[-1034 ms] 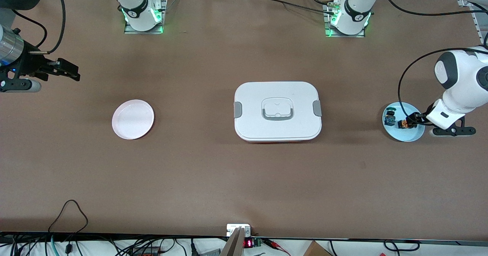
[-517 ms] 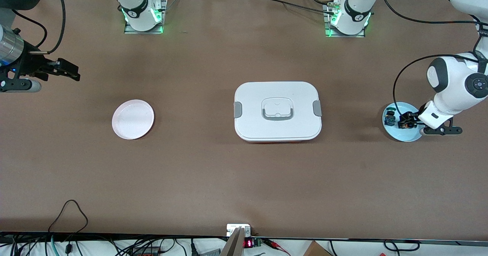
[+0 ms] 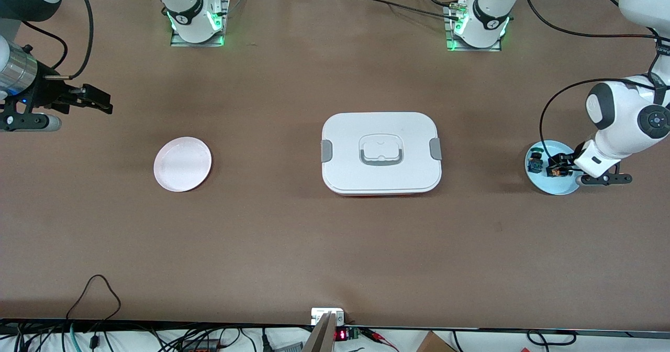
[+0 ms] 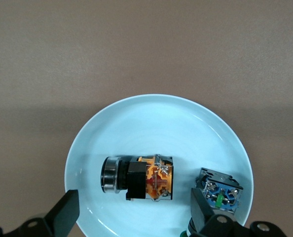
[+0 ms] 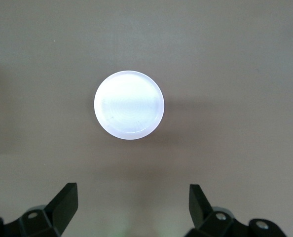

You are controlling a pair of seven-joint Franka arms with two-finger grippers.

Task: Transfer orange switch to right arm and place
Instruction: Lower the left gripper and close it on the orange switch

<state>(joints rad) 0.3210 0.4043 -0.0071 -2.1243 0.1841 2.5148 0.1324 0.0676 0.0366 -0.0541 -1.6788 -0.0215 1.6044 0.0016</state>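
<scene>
The orange switch (image 4: pixel 139 177) lies on its side on a light blue plate (image 4: pixel 136 106) at the left arm's end of the table, where it appears as a small dark and orange thing (image 3: pixel 550 172). My left gripper (image 4: pixel 135 210) is low over that plate (image 3: pixel 566 187), open, one finger on each side of the switch and not touching it; from the front it (image 3: pixel 557 166) hides part of the switch. My right gripper (image 3: pixel 106 103) hangs open and empty over the right arm's end of the table, seen empty in its own view (image 5: pixel 133 197).
A second small switch with blue-green parts (image 4: pixel 218 190) (image 3: pixel 535 162) sits on the same blue plate beside one left finger. A pale pink plate (image 3: pixel 182 164) (image 5: pixel 129 104) lies toward the right arm's end. A white lidded box (image 3: pixel 381 153) stands mid-table.
My left arm has swung in and brought its open gripper closer around the orange switch on the blue plate. The right gripper has barely shifted.
</scene>
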